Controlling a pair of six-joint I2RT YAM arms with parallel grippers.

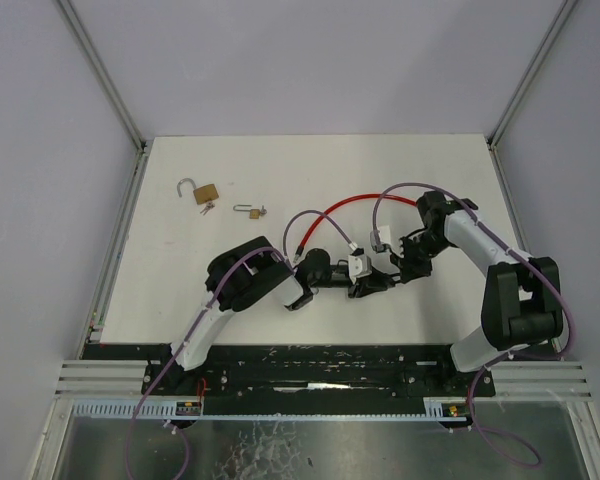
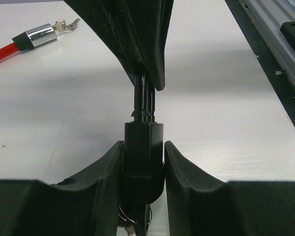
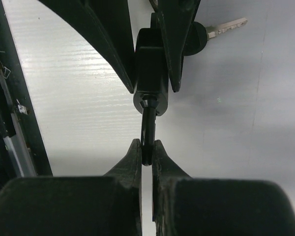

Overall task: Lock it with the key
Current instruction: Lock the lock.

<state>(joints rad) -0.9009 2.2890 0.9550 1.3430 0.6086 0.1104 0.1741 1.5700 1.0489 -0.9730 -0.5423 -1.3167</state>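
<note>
The black lock body (image 2: 143, 147) of a red cable lock sits between my left gripper's (image 2: 143, 152) jaws, which are shut on it. A black key (image 3: 147, 132) sticks out of the lock body (image 3: 151, 73) toward my right gripper (image 3: 147, 147), which is shut on the key's head. In the top view the two grippers meet nose to nose at the lock (image 1: 373, 283), left gripper (image 1: 362, 284) and right gripper (image 1: 390, 275), near the table's middle. The red cable (image 1: 360, 205) arcs away behind them. Its chrome-capped free end (image 2: 34, 37) lies on the table, apart from the lock.
A spare key (image 3: 221, 27) hangs beside the lock body. A brass padlock (image 1: 202, 192) with an open shackle and keys lies at the back left, with a smaller padlock (image 1: 252, 211) to its right. The white table (image 1: 180, 280) is fenced by grey walls.
</note>
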